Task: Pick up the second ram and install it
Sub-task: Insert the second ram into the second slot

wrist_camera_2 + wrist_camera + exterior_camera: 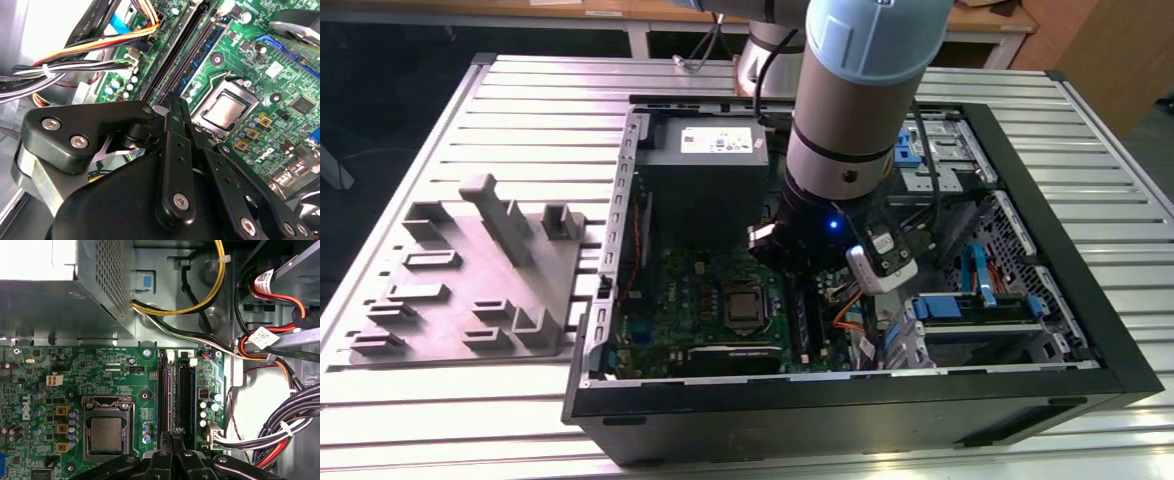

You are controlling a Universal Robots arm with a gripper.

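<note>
Black gripper (175,102) linkage sits closest to the lens in both wrist views, its two fingers (171,125) pressed flat together with no gap between them and nothing sticking out past their tips. The tips hover low over the green motherboard (115,370), right at the near end of two long black memory slots (175,390) that run side by side next to the processor socket (106,434). The second ram (186,390) seems to be the dark narrow strip in the slot on the cable side, just under the fingertips, though it is hard to tell a seated board from an empty slot here. In the exterior view the arm (861,120) reaches straight down into the open computer case (854,400), which lies on a slatted metal table (520,110) beside a grey parts fixture (467,270). The main risk, as a judgement, is uneven seating. The fingertips are near one end of the slot, so a push there could drive that end home while the far end stays raised and its white latch (185,355) stays open. If the tips are slightly off the slot line, they could slide off the thin edge and strike the small capacitors (204,410) or the neighbouring slot. A bundle of orange and black cables (90,50) lies just beside the slots and close to the linkage, where it could snag. Heavy pressure could also flex the board.
</note>
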